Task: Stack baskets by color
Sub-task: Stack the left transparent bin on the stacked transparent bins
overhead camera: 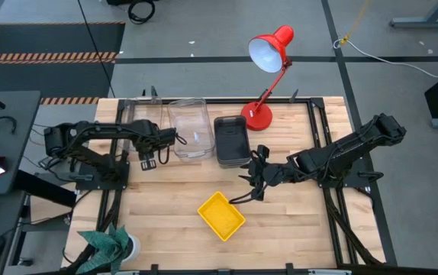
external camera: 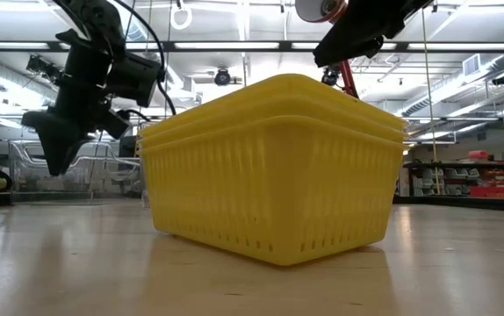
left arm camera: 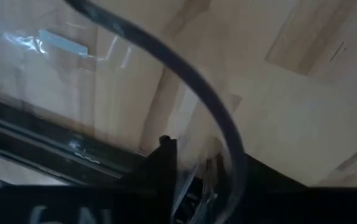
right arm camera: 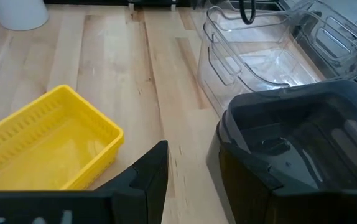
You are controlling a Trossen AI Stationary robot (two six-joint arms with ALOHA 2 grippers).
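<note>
A stack of clear baskets stands at the far middle of the table. Beside it on the right is a stack of dark grey baskets. Nested yellow baskets rest on their bottoms near the front. My left gripper points down at the clear stack's left side, closing, with the rim between its fingers in the left wrist view. My right gripper hovers open between the grey stack and the yellow baskets, with nothing between its fingers. My left gripper comes from above with a finger on one side of the clear basket's rim and the other finger beyond it. I cannot tell whether the fingers touch the rim.
A red desk lamp stands at the far edge behind the grey stack. Another clear basket lies at the far left corner. A green plant in a white pot sits at the near left. Bare wood lies around the yellow baskets.
</note>
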